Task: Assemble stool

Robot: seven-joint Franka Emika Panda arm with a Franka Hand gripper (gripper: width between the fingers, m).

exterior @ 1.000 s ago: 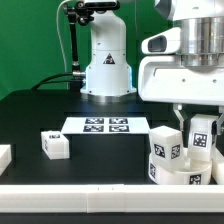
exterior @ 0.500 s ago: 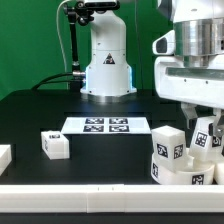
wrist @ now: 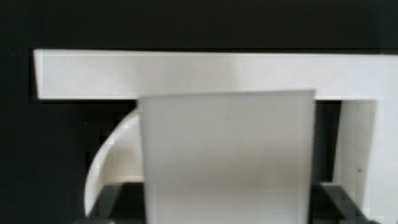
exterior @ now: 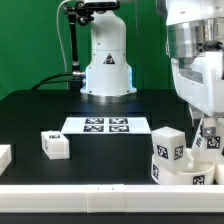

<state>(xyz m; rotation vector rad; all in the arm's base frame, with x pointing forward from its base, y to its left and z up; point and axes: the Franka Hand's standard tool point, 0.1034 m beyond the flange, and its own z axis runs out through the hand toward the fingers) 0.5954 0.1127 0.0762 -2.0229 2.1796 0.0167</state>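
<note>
White plastic parts on a black surface [exterior: 30, 115]; places are taken from the marker board [exterior: 105, 125].

- Tool [exterior: 208, 129]: clenched on one stool leg, the held leg [exterior: 211, 143]. In the wrist view the tool [wrist: 231, 196] has a dark finger at either side of that held leg [wrist: 231, 140], which fills the middle of the picture.
- Held leg: tilted, standing on the seat [exterior: 186, 172], being turned into it.
- Seat: lies on the surface off the marker board's corner, toward the exterior view's right and nearer the camera.
- Upright leg [exterior: 167, 143]: stands on the seat's rim on the side facing the marker board, tags showing. It is just beside the held leg, so this is the thing closest in your way.
- Loose leg [exterior: 55, 144]: lies alone off the marker board's other near corner, toward the exterior view's left and well apart from the seat.
- White piece [exterior: 3, 156]: farther that way, cut by the picture's edge and too little shown to name.
- Robot base [exterior: 107, 62]: stands behind the marker board.
- Front bar [exterior: 90, 195]: a long plain bar along the near edge of the surface, in front of the marker board and the seat.
- Wrist view, behind the held leg: a straight white band [wrist: 178, 75] and a curved white edge [wrist: 114, 150]. You cannot tell which parts these are.
</note>
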